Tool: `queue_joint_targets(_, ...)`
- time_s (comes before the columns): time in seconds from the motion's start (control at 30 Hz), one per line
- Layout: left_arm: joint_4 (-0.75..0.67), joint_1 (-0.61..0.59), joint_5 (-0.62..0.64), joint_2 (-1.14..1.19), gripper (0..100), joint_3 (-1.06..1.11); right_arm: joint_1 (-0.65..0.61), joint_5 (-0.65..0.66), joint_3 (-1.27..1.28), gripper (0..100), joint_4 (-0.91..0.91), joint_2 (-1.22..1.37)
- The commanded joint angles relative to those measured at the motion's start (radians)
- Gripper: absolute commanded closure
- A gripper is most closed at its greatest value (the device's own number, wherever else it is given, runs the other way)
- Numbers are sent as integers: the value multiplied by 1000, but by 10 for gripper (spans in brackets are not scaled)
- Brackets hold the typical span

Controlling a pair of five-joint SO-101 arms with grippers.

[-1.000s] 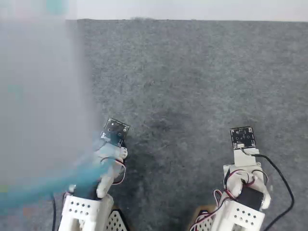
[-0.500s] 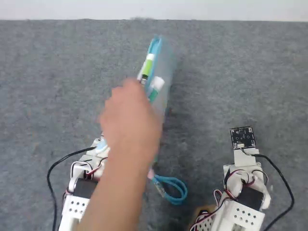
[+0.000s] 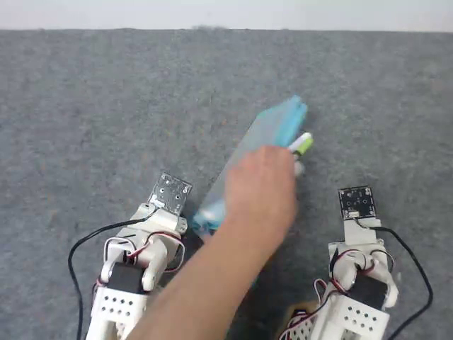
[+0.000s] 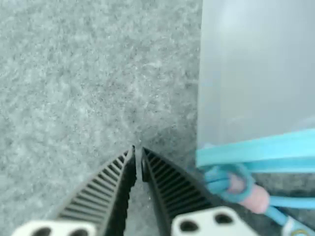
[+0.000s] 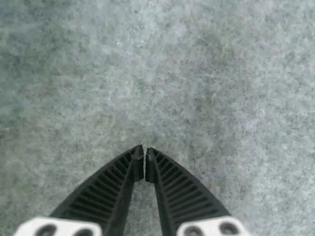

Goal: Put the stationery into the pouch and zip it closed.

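my left tool [image 4: 138, 162], right tool [image 5: 144, 161] pinched closed, empty | hand [image 3: 260, 188] on pouch [image 3: 272, 127] | I'd wait until it clears

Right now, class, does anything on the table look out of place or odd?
Yes: a person's hand covers the pouch, which lies slantwise on the table, with a green-tipped marker at the fingertips.
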Motion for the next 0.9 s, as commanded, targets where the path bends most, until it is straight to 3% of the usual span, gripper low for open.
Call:
queue_joint_targets(0.0, 5, 0, -6, -3, 983, -8, 10, -8, 18, 992, 5, -15)
queue_joint_targets(0.67, 5, 9, -8, -3, 983, -8, 10, -8, 18, 992, 5, -15)
queue_joint_targets(0.87, 5, 71, -8, -3, 983, -8, 8, -8, 18, 992, 5, -15)
